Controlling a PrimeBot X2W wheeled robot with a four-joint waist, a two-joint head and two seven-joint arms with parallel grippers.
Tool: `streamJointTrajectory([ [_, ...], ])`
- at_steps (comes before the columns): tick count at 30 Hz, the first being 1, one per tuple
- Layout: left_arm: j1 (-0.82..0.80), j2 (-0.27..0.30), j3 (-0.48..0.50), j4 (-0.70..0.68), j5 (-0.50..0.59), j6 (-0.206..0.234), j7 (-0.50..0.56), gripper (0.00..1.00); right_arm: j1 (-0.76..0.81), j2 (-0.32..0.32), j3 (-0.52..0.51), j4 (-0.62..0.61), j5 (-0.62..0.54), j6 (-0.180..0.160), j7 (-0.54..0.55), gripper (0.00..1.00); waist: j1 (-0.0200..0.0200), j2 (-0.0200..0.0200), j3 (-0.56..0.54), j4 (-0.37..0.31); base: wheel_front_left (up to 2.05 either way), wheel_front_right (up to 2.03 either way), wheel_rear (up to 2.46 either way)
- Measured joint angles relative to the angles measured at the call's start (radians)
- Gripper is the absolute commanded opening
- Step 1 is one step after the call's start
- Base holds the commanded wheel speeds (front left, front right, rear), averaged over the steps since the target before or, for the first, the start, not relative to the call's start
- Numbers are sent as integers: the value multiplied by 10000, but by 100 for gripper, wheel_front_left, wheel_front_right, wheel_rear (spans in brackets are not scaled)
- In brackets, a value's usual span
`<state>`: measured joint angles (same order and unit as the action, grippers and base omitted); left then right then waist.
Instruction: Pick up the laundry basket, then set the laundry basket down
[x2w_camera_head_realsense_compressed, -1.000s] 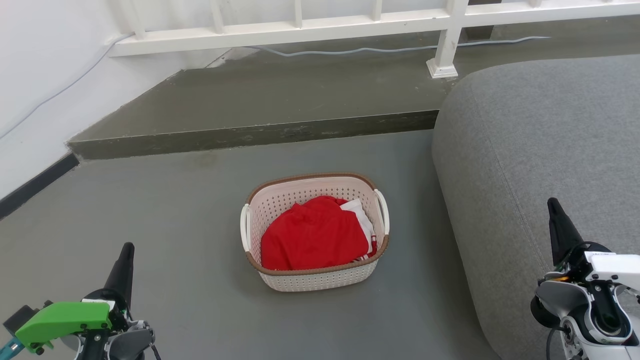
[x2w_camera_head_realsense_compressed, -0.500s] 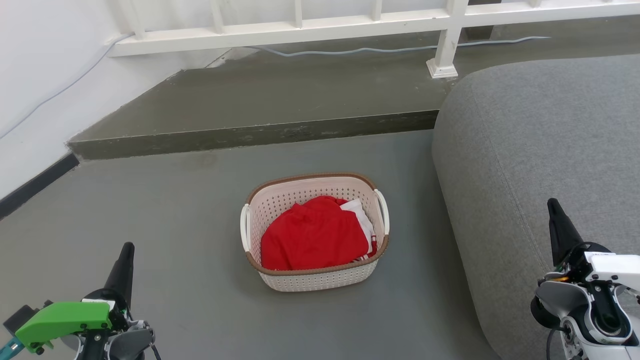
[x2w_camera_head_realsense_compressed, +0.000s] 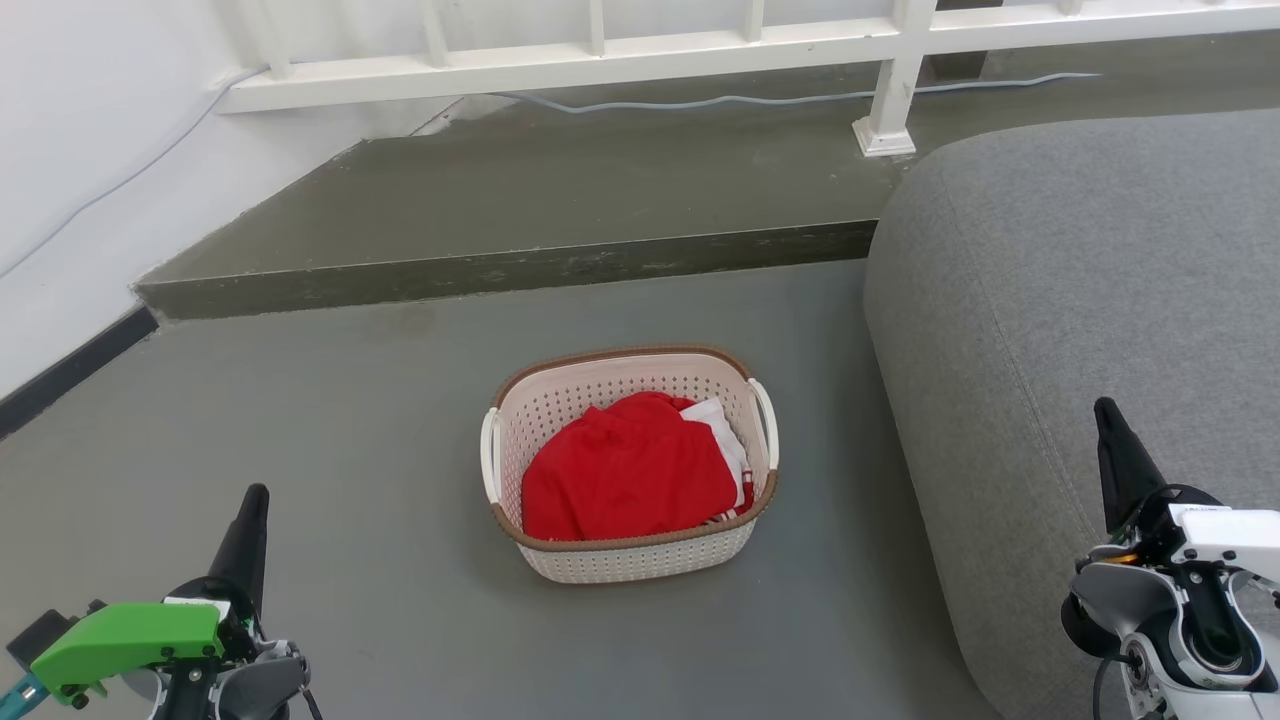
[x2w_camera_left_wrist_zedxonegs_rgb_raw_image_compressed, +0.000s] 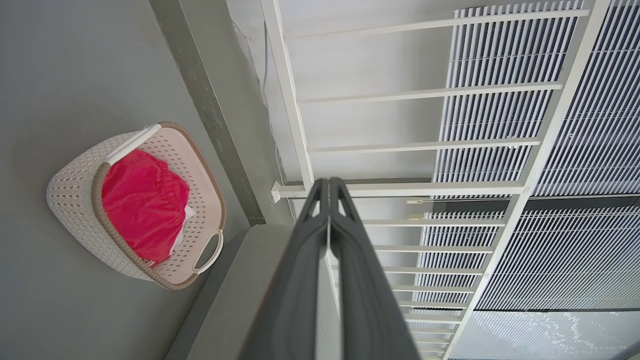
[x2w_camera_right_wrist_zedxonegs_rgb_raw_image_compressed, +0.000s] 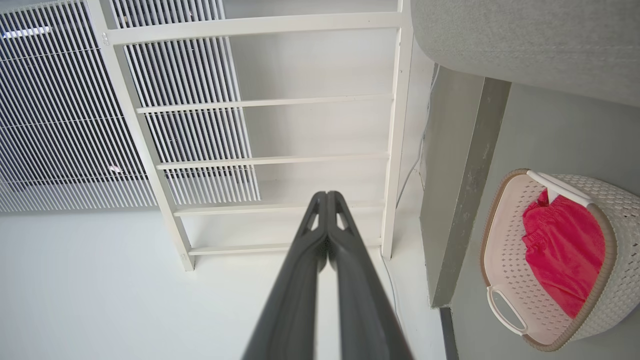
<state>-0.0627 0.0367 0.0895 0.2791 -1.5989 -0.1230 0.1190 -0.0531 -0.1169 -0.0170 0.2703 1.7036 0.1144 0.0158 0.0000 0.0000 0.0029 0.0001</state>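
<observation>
The left end effector (x2w_camera_head_realsense_compressed: 250, 515) has its two long dark fingers pressed together, closed on nothing, as the left wrist view (x2w_camera_left_wrist_zedxonegs_rgb_raw_image_compressed: 328, 200) confirms. The right end effector (x2w_camera_head_realsense_compressed: 1112, 440) is likewise closed and empty (x2w_camera_right_wrist_zedxonegs_rgb_raw_image_compressed: 327, 200), and hangs in front of the rounded grey fabric sofa (x2w_camera_head_realsense_compressed: 1080, 300).

Bare grey floor (x2w_camera_head_realsense_compressed: 350, 430) lies open at the 9 and 6 o'clock sides of the small cream-white perforated plastic laundry basket (x2w_camera_head_realsense_compressed: 640, 562). The sofa's edge stands near its 3 o'clock side, not touching. A dark raised concrete step (x2w_camera_head_realsense_compressed: 500, 270) crosses at 12 o'clock, with a white wooden railing (x2w_camera_head_realsense_compressed: 600, 50) beyond.

The basket (x2w_camera_left_wrist_zedxonegs_rgb_raw_image_compressed: 75, 185) (x2w_camera_right_wrist_zedxonegs_rgb_raw_image_compressed: 622, 210) stands upright on the floor, well apart from both end effectors: about 3 o'clock from the left one and 9 o'clock from the right. Its long axis runs roughly 9 to 3 o'clock, the right end slightly farther away, with a white handle at each end. Crumpled red cloth (x2w_camera_head_realsense_compressed: 630, 475) lies inside.
</observation>
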Motion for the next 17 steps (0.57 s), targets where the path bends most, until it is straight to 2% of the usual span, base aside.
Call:
streamJointTrajectory([
  [17, 0, 0, -6, -8, 0, -2, -10, 0, -4, 15, -23, 19, 0, 0, 27, 0, 0, 0, -1, -1, 0, 0, 0],
])
